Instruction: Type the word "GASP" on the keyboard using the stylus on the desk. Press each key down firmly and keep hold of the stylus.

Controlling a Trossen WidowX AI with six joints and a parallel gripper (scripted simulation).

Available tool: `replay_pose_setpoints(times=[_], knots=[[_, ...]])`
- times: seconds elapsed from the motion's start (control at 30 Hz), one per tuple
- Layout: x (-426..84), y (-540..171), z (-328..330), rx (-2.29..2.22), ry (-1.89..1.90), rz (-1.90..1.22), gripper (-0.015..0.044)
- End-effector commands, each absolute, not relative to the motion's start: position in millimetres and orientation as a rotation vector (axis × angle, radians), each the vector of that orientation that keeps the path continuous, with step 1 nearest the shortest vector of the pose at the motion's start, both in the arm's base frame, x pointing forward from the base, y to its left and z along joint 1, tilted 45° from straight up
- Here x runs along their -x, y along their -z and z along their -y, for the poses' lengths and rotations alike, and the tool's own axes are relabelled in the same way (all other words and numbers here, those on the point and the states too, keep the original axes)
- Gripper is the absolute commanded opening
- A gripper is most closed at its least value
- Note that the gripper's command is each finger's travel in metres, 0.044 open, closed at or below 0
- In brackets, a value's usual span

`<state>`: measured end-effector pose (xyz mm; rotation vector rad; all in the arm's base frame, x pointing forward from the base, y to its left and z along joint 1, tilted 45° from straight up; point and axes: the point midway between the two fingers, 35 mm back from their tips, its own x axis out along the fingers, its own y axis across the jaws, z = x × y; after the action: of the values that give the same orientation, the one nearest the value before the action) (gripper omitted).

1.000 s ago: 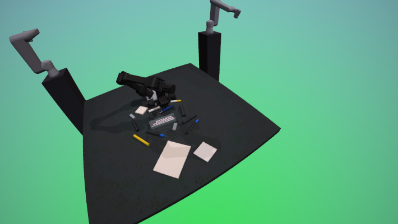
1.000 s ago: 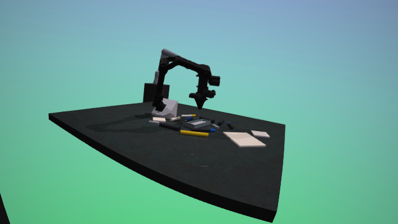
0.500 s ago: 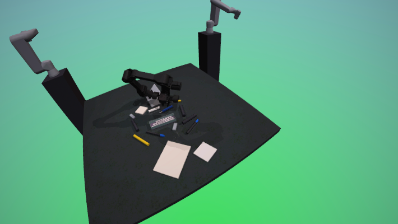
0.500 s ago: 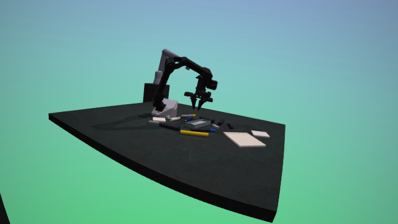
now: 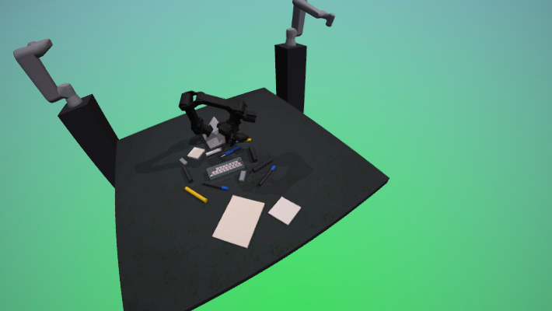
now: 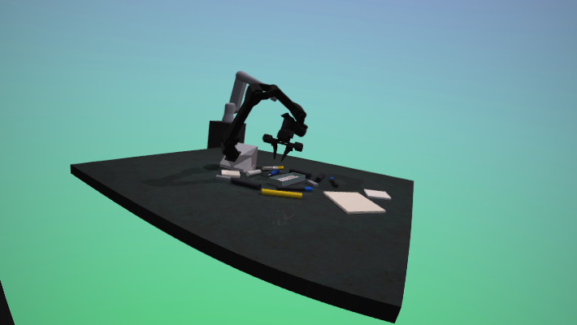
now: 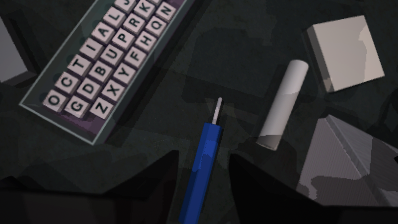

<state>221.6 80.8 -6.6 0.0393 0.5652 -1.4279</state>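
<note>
On the dark mottled desktop [image 5: 167, 233] [image 6: 227, 211], the blue stylus with a pale tip [image 5: 232, 152] [image 6: 274, 172] [image 7: 201, 172] lies below the black gripper's [image 5: 221, 136] [image 6: 278, 160] [image 7: 204, 152] parted, empty fingers, beside the lettered keyboard [image 5: 225, 169] [image 6: 287, 179] [image 7: 57, 124]; grasp and GASP typing apparently remain.

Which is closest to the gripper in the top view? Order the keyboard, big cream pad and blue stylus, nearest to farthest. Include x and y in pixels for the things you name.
1. Blue stylus [image 5: 233, 150] [image 6: 275, 172] [image 7: 201, 167], nearest, higher in the picture than the keyboard [image 5: 225, 169] [image 6: 288, 178] [image 7: 100, 70].
2. Keyboard, in the middle.
3. Big cream pad [image 5: 239, 221] [image 6: 354, 202], farthest, lower in the picture.

Black, blocky-jointed arm with a tapering pincer [image 6: 278, 159] [image 7: 204, 159]
</note>
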Motion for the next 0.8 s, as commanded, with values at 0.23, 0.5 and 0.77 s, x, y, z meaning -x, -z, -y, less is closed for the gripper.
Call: replay_pose_setpoints(times=[0.23, 0.5, 0.77], knots=[[-204.6, 14.1, -78.6, -0.141, 1.456, -0.287, 0.0150], [-204.7, 16.2, -75.4, -0.141, 1.456, -0.287, 0.0150], [-204.8, 19.9, -70.7, -0.141, 1.456, -0.286, 0.0150]])
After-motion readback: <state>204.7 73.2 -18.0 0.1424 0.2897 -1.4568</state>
